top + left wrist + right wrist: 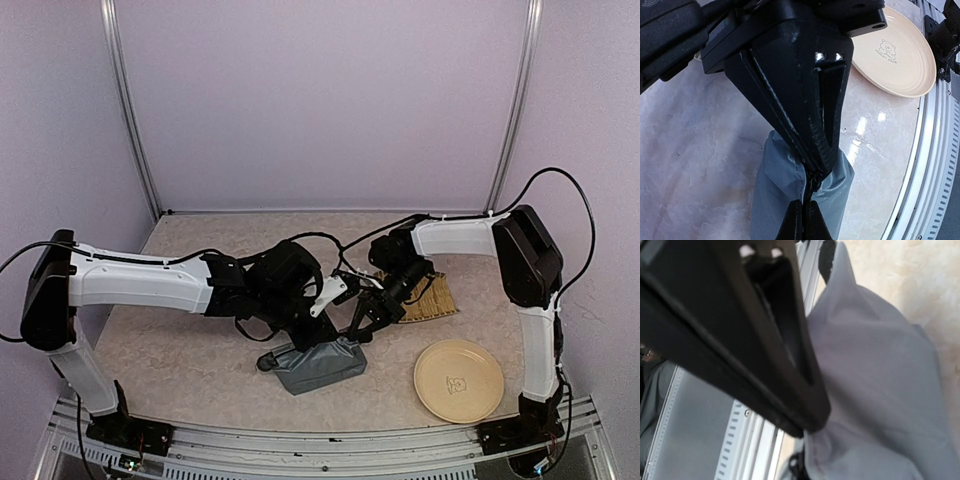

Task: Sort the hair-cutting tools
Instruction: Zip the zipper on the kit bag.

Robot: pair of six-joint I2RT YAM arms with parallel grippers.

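The grey-blue zip pouch (322, 366) lies on the table near the front middle. My left gripper (298, 338) is down on its top; in the left wrist view its fingertips (801, 220) are pinched shut on the pouch's zip seam (812, 192). My right gripper (360, 328) meets the pouch from the right. Its fingers (790, 365) are shut together at the pouch's top edge, by the zip. A dark piece (268, 362) shows at the pouch's left end; I cannot tell what it is. No scissors, comb, clipper or guard is in view.
A cream plate (458, 380) sits at the front right, also in the left wrist view (900, 60). A bamboo mat (432, 298) lies behind the right gripper. The metal rail (935, 165) runs along the table's near edge.
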